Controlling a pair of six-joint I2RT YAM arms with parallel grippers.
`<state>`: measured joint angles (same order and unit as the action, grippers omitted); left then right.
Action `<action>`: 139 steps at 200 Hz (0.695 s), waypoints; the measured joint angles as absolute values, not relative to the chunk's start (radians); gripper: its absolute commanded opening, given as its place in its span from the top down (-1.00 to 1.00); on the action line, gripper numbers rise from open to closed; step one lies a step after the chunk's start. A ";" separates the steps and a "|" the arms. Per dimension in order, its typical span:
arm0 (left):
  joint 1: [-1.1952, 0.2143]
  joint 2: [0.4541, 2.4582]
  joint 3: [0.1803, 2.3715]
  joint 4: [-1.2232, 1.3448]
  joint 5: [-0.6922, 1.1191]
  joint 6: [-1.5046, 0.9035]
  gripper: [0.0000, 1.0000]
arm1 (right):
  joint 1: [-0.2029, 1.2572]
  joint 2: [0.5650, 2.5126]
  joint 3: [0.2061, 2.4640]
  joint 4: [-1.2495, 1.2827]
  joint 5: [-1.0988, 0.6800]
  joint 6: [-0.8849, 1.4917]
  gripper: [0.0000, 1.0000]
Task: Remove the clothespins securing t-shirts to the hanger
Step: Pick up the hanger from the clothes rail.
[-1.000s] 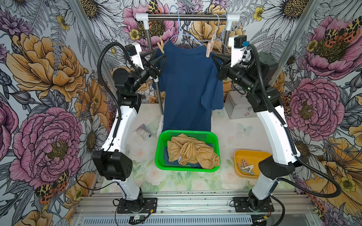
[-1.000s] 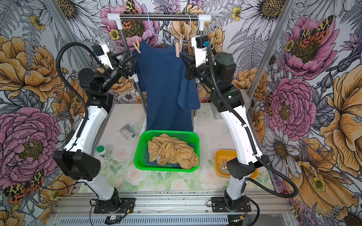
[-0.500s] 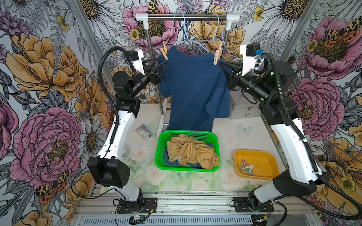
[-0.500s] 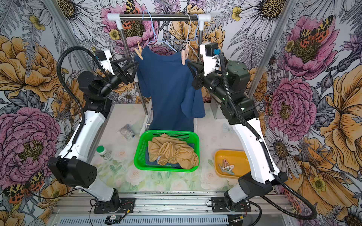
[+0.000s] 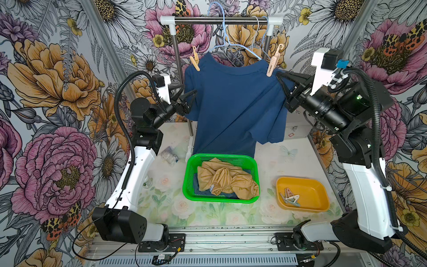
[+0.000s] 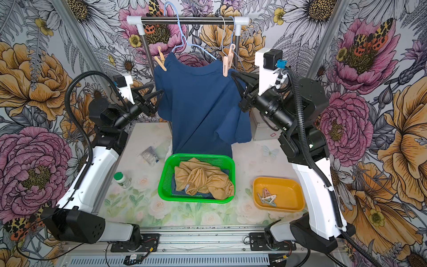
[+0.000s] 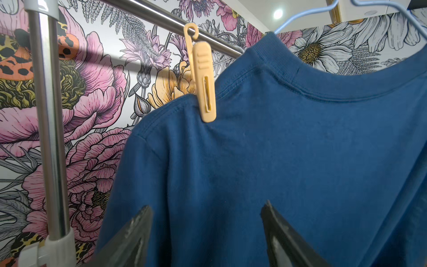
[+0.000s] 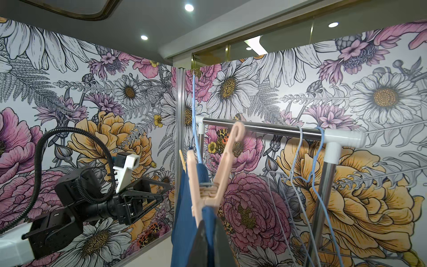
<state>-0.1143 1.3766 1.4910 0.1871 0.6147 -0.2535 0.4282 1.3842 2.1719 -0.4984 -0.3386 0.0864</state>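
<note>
A navy t-shirt (image 5: 233, 101) (image 6: 201, 101) hangs on a light blue wire hanger (image 5: 221, 30) off the rail, held up by my right gripper. A yellow-peach clothespin (image 5: 194, 58) (image 7: 203, 78) clips its left shoulder. A pink-peach clothespin (image 5: 273, 61) (image 8: 208, 180) clips its right shoulder. My left gripper (image 5: 190, 89) (image 7: 207, 205) stands open at the left sleeve, below the yellow-peach pin, with cloth in front of its jaws. Just under the pink-peach pin, my right gripper (image 5: 278, 75) (image 8: 209, 223) is shut on the shirt's shoulder cloth.
A green basket (image 5: 190, 171) holds a crumpled tan t-shirt (image 5: 226, 179) over navy cloth. A yellow tray (image 5: 316, 194) at front right holds several clothespins. Bare hangers (image 5: 261, 34) hang at the rail's right end. A green-capped bottle (image 6: 121, 179) and a plastic bag (image 5: 169, 156) lie left.
The right arm has drawn back to the right with the shirt's shoulder in its grip, and hanger and shirt have moved with it. The open left gripper has dropped slightly beside the sleeve.
</note>
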 measured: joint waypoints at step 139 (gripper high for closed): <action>-0.111 1.241 1.253 0.092 0.562 -0.175 -0.54 | 0.413 1.588 2.441 -0.474 -0.423 0.212 1.00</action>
<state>-0.1112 1.2407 1.2526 0.0921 0.5617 -0.1745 0.4129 1.5875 2.4409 -0.4740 -0.4229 0.2119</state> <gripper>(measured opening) 0.768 0.066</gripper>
